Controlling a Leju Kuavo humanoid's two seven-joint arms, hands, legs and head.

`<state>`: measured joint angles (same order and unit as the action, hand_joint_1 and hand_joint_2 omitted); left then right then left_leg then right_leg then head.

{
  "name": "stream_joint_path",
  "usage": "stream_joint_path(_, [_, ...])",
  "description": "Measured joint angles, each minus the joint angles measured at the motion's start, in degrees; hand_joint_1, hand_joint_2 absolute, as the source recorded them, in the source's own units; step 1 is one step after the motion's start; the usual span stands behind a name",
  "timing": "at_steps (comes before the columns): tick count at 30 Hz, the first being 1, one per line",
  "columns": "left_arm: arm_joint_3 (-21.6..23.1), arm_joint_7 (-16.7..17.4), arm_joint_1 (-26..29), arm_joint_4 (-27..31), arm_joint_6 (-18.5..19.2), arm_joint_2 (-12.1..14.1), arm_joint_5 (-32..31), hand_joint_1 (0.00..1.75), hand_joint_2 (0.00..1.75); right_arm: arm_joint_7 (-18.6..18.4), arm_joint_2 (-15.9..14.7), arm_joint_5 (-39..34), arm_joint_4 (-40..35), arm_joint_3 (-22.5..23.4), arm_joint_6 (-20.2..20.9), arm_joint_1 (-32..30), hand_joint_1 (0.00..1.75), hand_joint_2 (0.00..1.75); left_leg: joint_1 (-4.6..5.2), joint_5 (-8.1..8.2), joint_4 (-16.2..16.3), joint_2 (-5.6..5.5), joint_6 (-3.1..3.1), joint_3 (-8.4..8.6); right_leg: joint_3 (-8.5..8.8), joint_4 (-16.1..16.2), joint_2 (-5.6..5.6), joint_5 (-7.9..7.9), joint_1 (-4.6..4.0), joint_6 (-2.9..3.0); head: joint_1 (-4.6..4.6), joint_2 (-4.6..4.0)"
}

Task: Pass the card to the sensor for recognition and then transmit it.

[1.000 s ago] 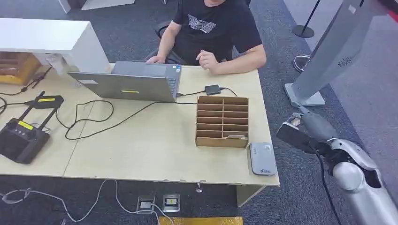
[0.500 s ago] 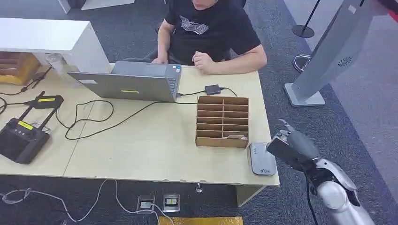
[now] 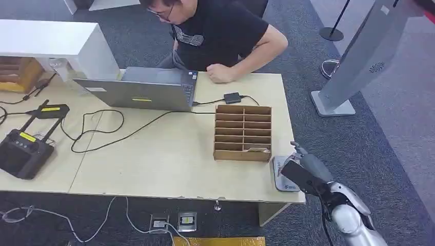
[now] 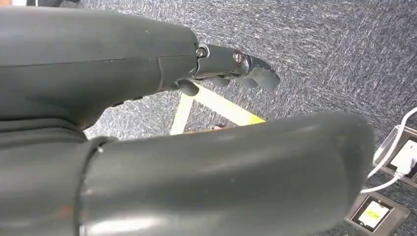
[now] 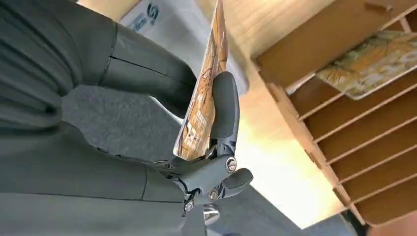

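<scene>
There, right hand (image 3: 302,171) pinching the card (image 5: 204,93) just above the grey sensor (image 3: 283,174); left hand (image 4: 147,123) empty, fingers extended.

Nothing is reading clearly as words or numbers. The flat grey sensor box (image 3: 285,174) is showing a small blue logo, the person's black T-shirt (image 3: 220,31) is carrying a pale graphic, and the orange printed card (image 5: 204,93) is bearing blurred lettering.
</scene>
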<state>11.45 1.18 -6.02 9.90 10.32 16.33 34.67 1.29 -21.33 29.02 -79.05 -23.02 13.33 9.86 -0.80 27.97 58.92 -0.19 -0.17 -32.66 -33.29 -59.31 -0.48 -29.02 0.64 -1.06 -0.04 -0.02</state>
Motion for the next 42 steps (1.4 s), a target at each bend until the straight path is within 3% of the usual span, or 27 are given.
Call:
stream_joint_path(10, [0.0,1.8,0.0,0.0,-1.9,0.0,0.2,0.0,0.0,-1.0,2.7,-2.8,3.0,-4.6,-3.4,-1.4,1.75,1.75,0.0,0.02,0.0,0.0,-0.03,-0.01,-0.02,0.0,0.01,-0.02,0.0,0.03,0.0,0.0])
stream_joint_path(17, [0.0,2.3,0.0,0.0,-2.8,-0.4,0.7,0.0,0.0,-1.2,3.1,-3.7,4.0,-5.0,-5.1,-1.0,1.75,1.75,0.0,0.02,0.0,0.0,-0.03,-0.01,-0.02,0.0,0.01,-0.02,0.0,0.02,0.0,0.0])
stream_joint_path(23, [0.0,2.3,0.0,0.0,-2.7,-0.5,1.0,0.0,0.0,-3.3,3.1,-4.0,1.4,-2.7,-0.9,0.8,1.75,1.75,0.01,0.01,0.0,0.01,-0.03,0.0,-0.01,0.0,0.01,-0.01,0.01,0.01,0.0,0.0])
stream_joint_path(30, [0.0,1.8,0.1,0.0,-1.9,-0.5,0.9,0.0,0.0,-8.5,3.1,-6.5,-8.5,1.3,3.7,2.8,1.75,1.75,0.0,0.01,0.0,0.02,-0.03,0.02,-0.01,0.0,0.02,-0.01,0.0,0.01,0.0,0.0])
stream_joint_path(38, [0.0,1.4,0.1,0.0,-1.5,-0.5,0.8,0.0,0.0,-10.2,2.1,-3.8,-14.7,4.1,4.0,3.4,1.75,1.75,0.01,0.01,0.0,0.02,-0.03,0.02,-0.01,0.0,0.04,-0.01,0.01,0.01,0.02,0.0])
stream_joint_path(42, [0.0,1.4,0.1,0.0,-1.6,-0.5,1.0,0.0,0.0,-10.6,1.7,1.0,-15.4,4.7,3.8,3.3,1.75,1.75,0.0,0.01,0.0,0.02,-0.03,0.02,-0.02,0.0,0.03,-0.01,0.0,0.02,0.0,0.0])
